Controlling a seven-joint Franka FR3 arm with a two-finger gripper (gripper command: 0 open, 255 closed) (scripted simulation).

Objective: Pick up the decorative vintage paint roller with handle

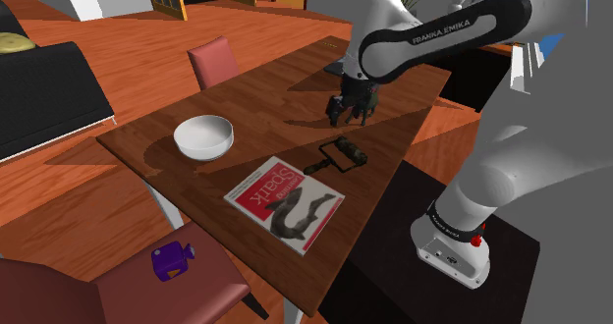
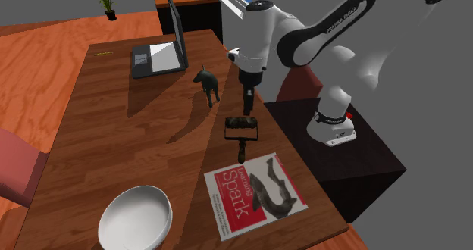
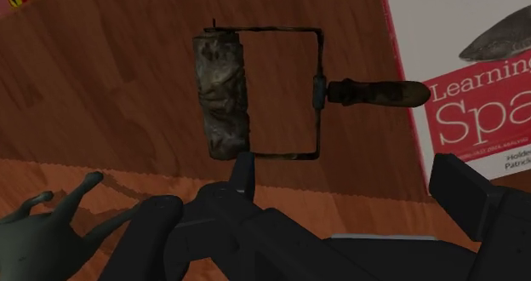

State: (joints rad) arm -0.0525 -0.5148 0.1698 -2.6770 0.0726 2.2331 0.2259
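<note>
Gripper (image 1: 351,114), black, 2 fingers spread and empty, poised above dark mottled paint roller with brown handle (image 1: 341,157), flat on brown wooden table (image 1: 257,94); grasp and lift outstanding.

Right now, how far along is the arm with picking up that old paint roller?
Approach looks done: the all-black two-finger gripper hangs just above the dark, mottled paint roller with its brown handle. In hand: lining up, fingers open, holding nothing. Left: descending, closing, lifting; the roller lies flat on the brown wooden table, beside the red-and-white book.
</note>
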